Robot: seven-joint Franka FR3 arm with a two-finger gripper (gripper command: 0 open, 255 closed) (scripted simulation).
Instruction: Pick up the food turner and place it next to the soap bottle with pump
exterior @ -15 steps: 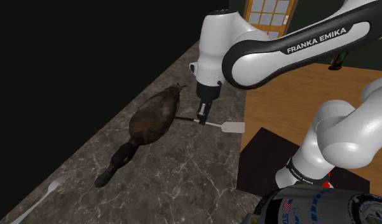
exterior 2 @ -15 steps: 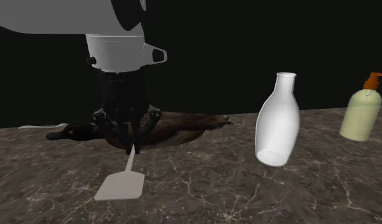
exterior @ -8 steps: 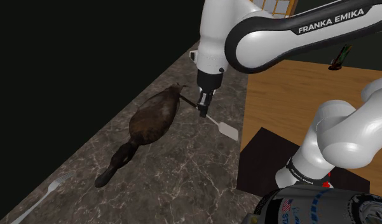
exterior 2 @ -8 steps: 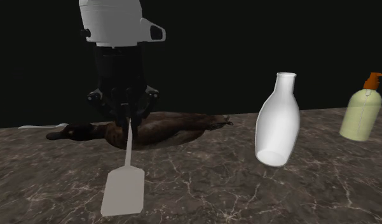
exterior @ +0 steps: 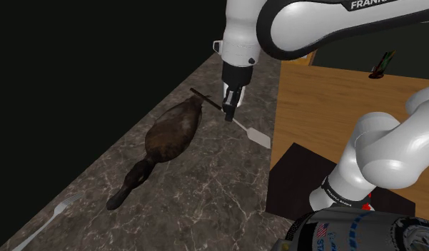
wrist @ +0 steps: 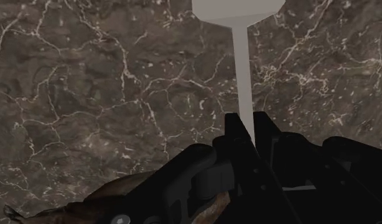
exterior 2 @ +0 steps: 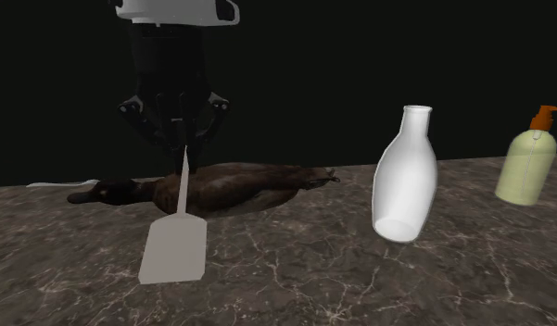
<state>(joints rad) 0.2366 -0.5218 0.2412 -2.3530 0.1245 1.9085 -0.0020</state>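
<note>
Shoulder view: the end effector (exterior: 229, 114) hangs from the white arm over the dark marble counter (exterior: 205, 200), clenched on the thin handle of the food turner (exterior: 253, 133). The turner is tilted, its dark handle end raised towards the black area behind the counter and its pale blade low, near the counter's edge on this view's right, where a wooden surface begins. Whether the blade touches the marble cannot be told. A brown duck (exterior: 170, 132) lies just beside the turner on this view's left, and a fork (exterior: 45, 222) lies well apart near the lower left corner.

In the second exterior view the end effector (exterior 2: 183, 148) grips the turner (exterior 2: 174, 248) in front of the duck (exterior 2: 239, 188). Bare marble runs from the blade to a white bottle (exterior 2: 406, 181). Beyond it another bare strip separates it from the soap bottle with pump (exterior 2: 526, 165), at this view's right edge.

In the wrist view the fingers clasp the handle (wrist: 243, 70) over bare marble.
</note>
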